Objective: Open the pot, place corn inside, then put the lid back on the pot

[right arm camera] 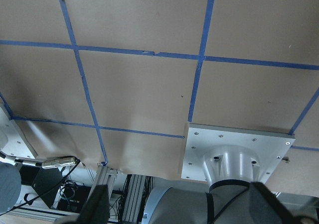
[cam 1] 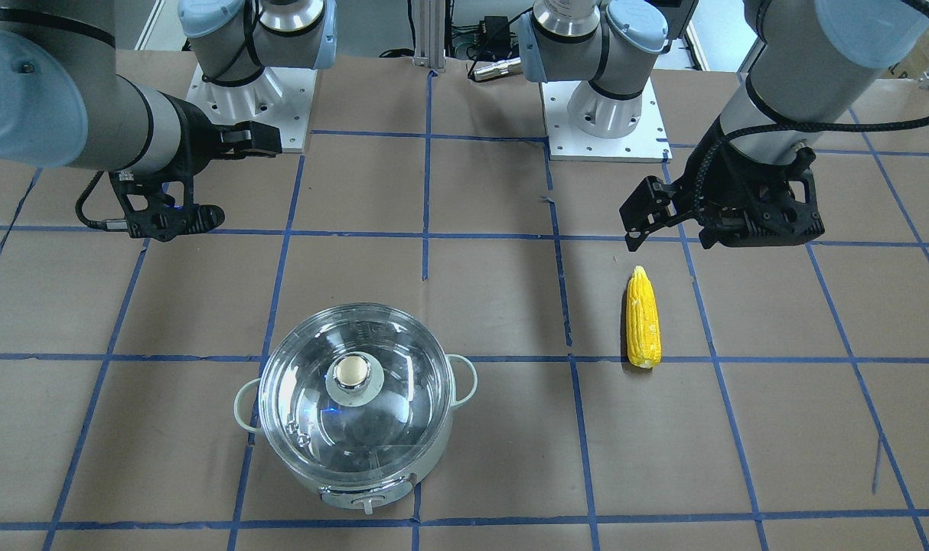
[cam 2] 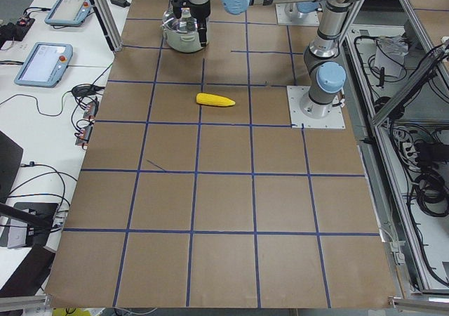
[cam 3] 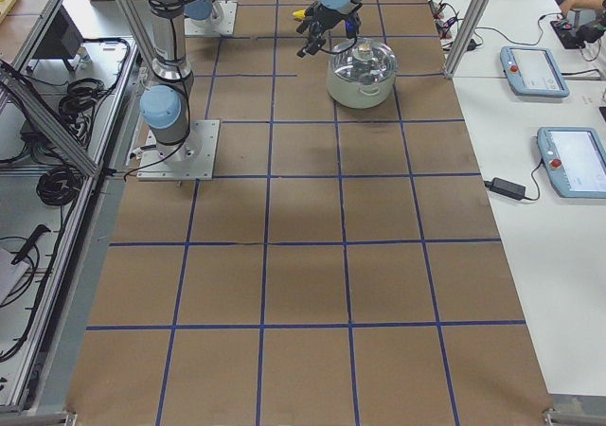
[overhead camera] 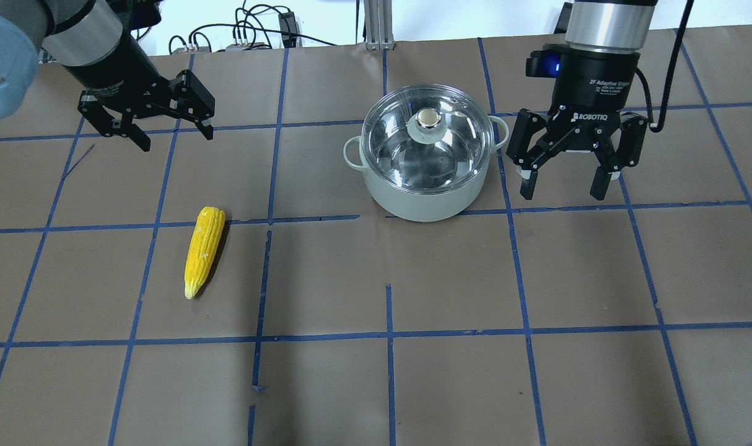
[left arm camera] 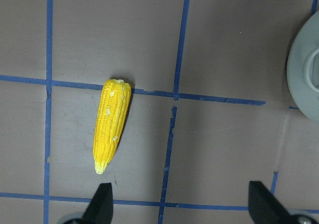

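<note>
While the lid (overhead camera: 427,139) sits squarely on the pot (overhead camera: 419,199), closing it, both arms hang in the air to either side with nothing in their grasp. The pot stands upright on the paper-covered table (overhead camera: 450,279), which is ruled into squares with blue tape. Its two loop handles stick out to the left and right, and its small front knob faces away from the robot. Through the clear glass the steel interior shows.

The corn (overhead camera: 204,251) lies flat on the table well to the pot's left and somewhat nearer the robot than the pot, clear of it. Its paler, tapered tip points toward the robot's side.

The left gripper (overhead camera: 178,140) is raised off the table on the pot's left, well apart from it and over the area around the corn. Its jaws are spread wide and hold nothing (the left wrist view shows the cob lying ahead of the two parted fingertips (left arm camera: 102,204), untouched, with only the pot's rim at the right edge).

The right gripper (overhead camera: 563,192) hangs off the table just to the pot's right, not touching pot or lid. Its jaws too are spread wide and empty.
</note>
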Robot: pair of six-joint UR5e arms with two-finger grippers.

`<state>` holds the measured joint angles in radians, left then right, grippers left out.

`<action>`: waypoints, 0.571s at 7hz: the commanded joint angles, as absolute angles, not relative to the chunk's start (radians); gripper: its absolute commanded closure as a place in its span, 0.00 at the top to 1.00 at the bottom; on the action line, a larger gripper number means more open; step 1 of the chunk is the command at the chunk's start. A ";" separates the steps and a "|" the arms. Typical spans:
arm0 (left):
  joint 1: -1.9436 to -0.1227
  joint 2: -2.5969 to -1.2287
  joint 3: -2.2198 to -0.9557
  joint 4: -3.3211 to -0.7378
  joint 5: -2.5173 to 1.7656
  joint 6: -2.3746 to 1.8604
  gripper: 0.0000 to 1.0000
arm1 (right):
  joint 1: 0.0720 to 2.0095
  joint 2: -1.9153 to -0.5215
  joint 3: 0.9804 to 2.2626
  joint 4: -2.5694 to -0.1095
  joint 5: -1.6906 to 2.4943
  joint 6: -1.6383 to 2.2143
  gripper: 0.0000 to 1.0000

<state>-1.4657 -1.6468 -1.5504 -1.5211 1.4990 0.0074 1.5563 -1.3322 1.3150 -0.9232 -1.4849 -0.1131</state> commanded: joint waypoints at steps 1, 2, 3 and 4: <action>-1.463 -1.641 -1.580 -1.473 1.502 0.018 1.00 | 1.557 -1.331 1.315 -1.220 -1.602 -0.106 1.00; -1.463 -1.641 -1.580 -1.471 1.502 0.018 1.00 | 1.557 -1.328 1.313 -1.286 -1.589 -0.100 1.00; -1.462 -1.641 -1.578 -1.471 1.502 0.018 1.00 | 1.559 -1.328 1.312 -1.427 -1.597 -0.100 1.00; -1.462 -1.643 -1.580 -1.471 1.502 0.018 1.00 | 1.560 -1.327 1.312 -1.454 -1.588 -0.101 1.00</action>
<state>-1.4625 -1.6417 -1.5787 -1.4722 1.5017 0.0182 1.5584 -1.3284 1.3123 -1.3701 -1.5889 -0.1012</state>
